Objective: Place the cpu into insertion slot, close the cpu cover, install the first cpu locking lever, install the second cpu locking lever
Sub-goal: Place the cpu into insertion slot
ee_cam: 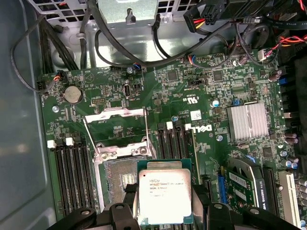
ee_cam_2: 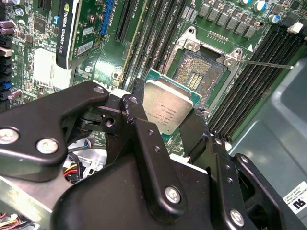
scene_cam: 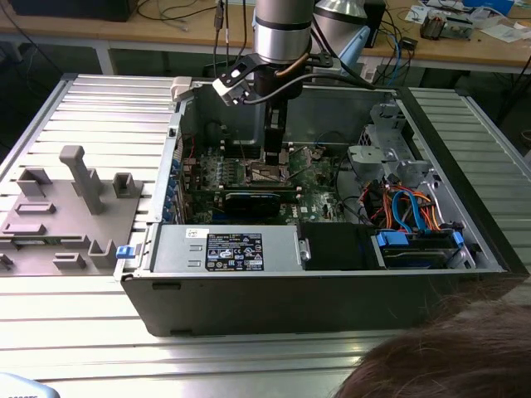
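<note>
My gripper point(ee_cam_2: 168, 116) is shut on the cpu point(ee_cam_2: 169, 108), a flat silver square pinched by two opposite edges between black fingers point(ee_cam_2: 136, 103). In the first wrist view the cpu point(ee_cam: 164, 194) hangs just above the green board, overlapping one edge of the insertion slot point(ee_cam: 121, 179) and shifted toward the memory slots. The slot point(ee_cam_2: 196, 72) lies bare with its contacts showing. The cpu cover point(ee_cam: 145, 127) is swung open beyond the slot. A thin locking lever point(ee_cam_2: 264, 63) juts out sideways from the slot's corner. In the exterior view the gripper point(scene_cam: 272, 157) reaches down into the open computer case.
A black graphics card point(scene_cam: 253, 203) lies near the slot, with rows of memory slots point(ee_cam: 72, 167) on both sides. Cables point(ee_cam: 120, 57) hang along the case wall. A grey fixture block point(scene_cam: 75, 207) sits on the table at the exterior view's left. A person's hair point(scene_cam: 448, 356) shows at the lower right.
</note>
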{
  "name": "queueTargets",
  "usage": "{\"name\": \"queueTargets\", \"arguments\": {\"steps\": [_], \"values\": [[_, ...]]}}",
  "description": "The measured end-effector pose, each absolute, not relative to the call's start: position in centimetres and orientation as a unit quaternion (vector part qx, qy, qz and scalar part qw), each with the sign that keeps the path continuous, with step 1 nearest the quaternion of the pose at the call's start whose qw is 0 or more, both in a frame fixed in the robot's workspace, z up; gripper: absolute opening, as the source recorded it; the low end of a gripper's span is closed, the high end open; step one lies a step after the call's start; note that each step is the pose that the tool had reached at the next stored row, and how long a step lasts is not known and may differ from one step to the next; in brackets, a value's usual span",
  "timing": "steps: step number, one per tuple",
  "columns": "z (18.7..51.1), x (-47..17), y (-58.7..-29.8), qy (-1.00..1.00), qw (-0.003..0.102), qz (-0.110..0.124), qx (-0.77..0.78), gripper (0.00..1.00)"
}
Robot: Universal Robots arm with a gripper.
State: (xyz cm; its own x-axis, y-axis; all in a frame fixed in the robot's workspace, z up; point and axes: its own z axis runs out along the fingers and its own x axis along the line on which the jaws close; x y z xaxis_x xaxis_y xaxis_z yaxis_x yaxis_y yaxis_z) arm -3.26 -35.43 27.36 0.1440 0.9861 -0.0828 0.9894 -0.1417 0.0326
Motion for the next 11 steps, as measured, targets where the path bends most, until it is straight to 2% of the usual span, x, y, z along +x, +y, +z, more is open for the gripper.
{"name": "queueTargets", "arguments": {"steps": [11], "values": [[27.35, -3.26, -35.43, 0.651, 0.040, -0.021, 0.758, 0.54]]}}
